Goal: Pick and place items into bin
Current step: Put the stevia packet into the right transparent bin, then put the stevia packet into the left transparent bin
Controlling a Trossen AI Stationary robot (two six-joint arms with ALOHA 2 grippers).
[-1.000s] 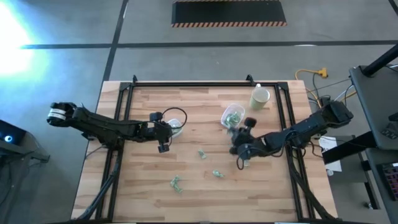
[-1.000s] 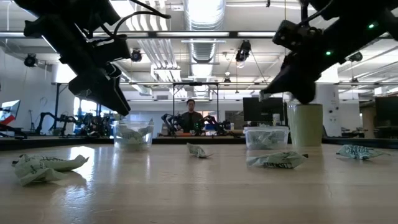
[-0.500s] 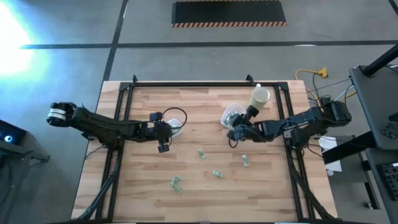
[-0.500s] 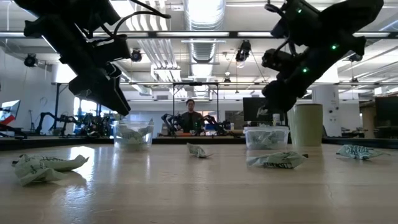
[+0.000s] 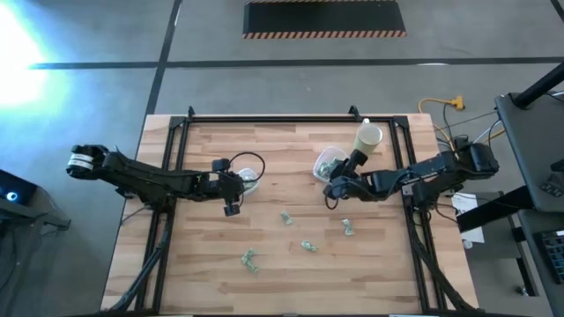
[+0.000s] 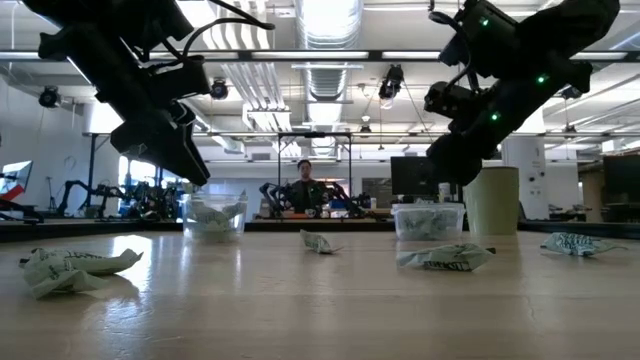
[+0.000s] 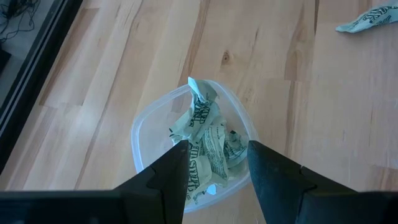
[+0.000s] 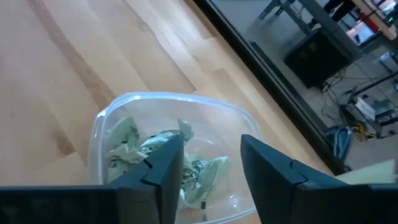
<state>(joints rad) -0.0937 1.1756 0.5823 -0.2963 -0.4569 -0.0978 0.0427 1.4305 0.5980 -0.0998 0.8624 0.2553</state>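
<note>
The right hand hangs over the clear plastic tub at the desk's one o'clock, fingers spread and empty, likely placed to drop crumpled pale green-and-white wrappers inside. The left hand, also spread and empty, hovers over a second clear tub at ten o'clock. Loose wrappers lie toward six o'clock. A tall cream cup stands near the right tub.

Overhead and table-level cameras share the table; each wrist camera, seemingly close, overlooks a tub.
</note>
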